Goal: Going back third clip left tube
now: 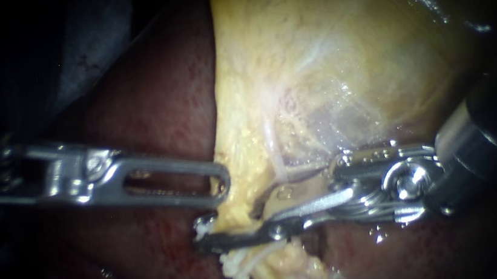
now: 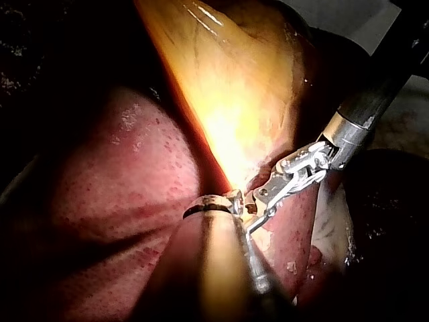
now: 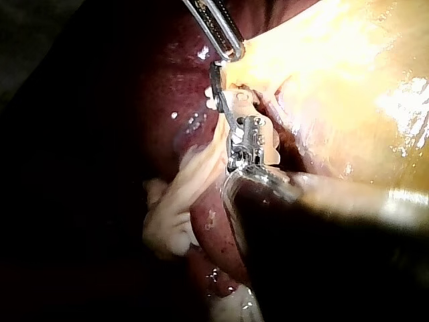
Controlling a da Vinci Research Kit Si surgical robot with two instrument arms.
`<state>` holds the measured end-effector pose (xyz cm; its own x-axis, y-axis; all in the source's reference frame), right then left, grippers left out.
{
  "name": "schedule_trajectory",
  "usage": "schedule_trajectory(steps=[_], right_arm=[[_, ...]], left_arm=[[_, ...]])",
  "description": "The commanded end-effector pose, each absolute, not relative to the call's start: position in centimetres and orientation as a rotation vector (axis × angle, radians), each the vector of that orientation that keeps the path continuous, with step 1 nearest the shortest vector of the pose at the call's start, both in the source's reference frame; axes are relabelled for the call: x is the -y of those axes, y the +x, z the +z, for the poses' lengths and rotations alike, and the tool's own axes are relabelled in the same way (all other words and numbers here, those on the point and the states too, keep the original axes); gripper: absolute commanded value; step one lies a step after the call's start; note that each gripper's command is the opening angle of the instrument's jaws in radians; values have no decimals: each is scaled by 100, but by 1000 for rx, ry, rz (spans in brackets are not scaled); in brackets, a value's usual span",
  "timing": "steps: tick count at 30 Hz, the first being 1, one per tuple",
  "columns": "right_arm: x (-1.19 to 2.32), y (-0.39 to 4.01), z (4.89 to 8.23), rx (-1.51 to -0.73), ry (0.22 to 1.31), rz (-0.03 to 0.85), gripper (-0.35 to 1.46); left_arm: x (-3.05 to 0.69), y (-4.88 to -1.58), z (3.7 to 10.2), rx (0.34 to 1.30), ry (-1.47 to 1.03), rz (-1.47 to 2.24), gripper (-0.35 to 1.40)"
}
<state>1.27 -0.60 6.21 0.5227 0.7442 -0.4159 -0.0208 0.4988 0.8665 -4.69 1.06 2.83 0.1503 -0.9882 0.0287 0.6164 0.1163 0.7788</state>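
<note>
Over liver [image 1: 155,118], left instrument [image 1: 221,187] pincer clamps gallbladder [image 1: 326,59]; right instrument [image 1: 232,226] pincer gapes

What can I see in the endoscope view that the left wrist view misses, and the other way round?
Only the endoscope view: white clips by the right instrument's open jaws, and the left instrument side-on. Only the left wrist view: the upper part of the right instrument's dark shaft and a pale surface beyond the tissue. Both: the yellow gallbladder, the red liver, and the two instruments meeting at the gallbladder's narrow end.

Yellowish tube [image 1: 239,201], running downward — white clips [image 1: 236,267] clustered on it
</note>
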Motion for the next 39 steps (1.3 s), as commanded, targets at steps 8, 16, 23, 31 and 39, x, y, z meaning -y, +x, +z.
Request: schedule_trajectory(steps=[8, 16, 23, 31, 39], right_arm=[[61, 129, 620, -911, 943, 550, -35], [61, 130, 620, -910, 945, 548, -17], [60, 138, 621, -945, 894, 502, 44], [61, 149, 624, -986, 854, 449, 52], [65, 153, 630, -1009, 814, 391, 53]], left_arm=[[-106, -468, 282, 653, 715, -1304, -35], [-106, -468, 282, 653, 715, -1304, -35], [-106, -468, 282, 653, 715, -1304, -35], [-106, -467, 282, 653, 715, -1304, -35], [-106, -468, 282, 653, 715, -1304, -35]])
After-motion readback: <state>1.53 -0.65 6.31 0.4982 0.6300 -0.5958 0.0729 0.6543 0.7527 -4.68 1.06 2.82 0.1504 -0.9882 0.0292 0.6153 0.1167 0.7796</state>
